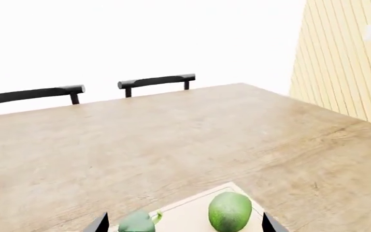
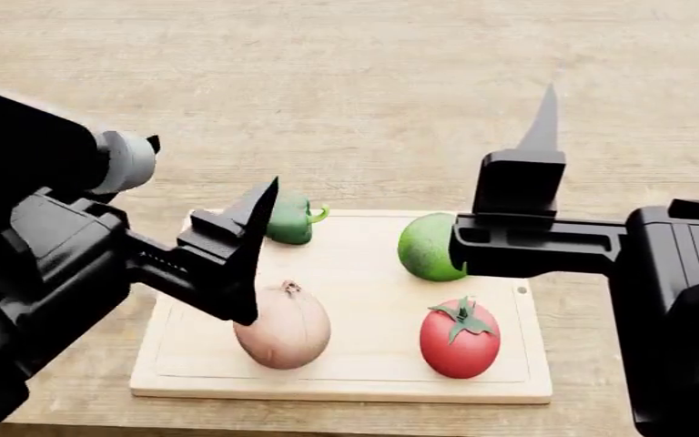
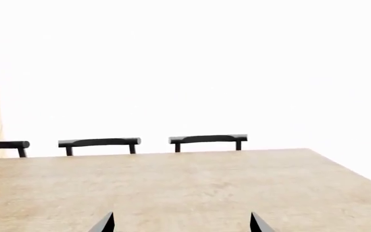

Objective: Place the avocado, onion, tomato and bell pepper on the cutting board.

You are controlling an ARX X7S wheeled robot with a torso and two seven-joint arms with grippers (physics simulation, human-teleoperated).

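Both grippers — left [image 2: 234, 259], right [image 2: 531, 146] — gape empty above cutting board [image 2: 338, 378]; tomato [image 2: 460, 338] near its edge

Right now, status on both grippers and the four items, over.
Left gripper open, empty. Right gripper open, empty. Avocado, onion, tomato, bell pepper all on cutting board. Nothing in the way.

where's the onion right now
In the head view the onion lies on the cutting board, near-left part, left of the tomato and nearer than the bell pepper.
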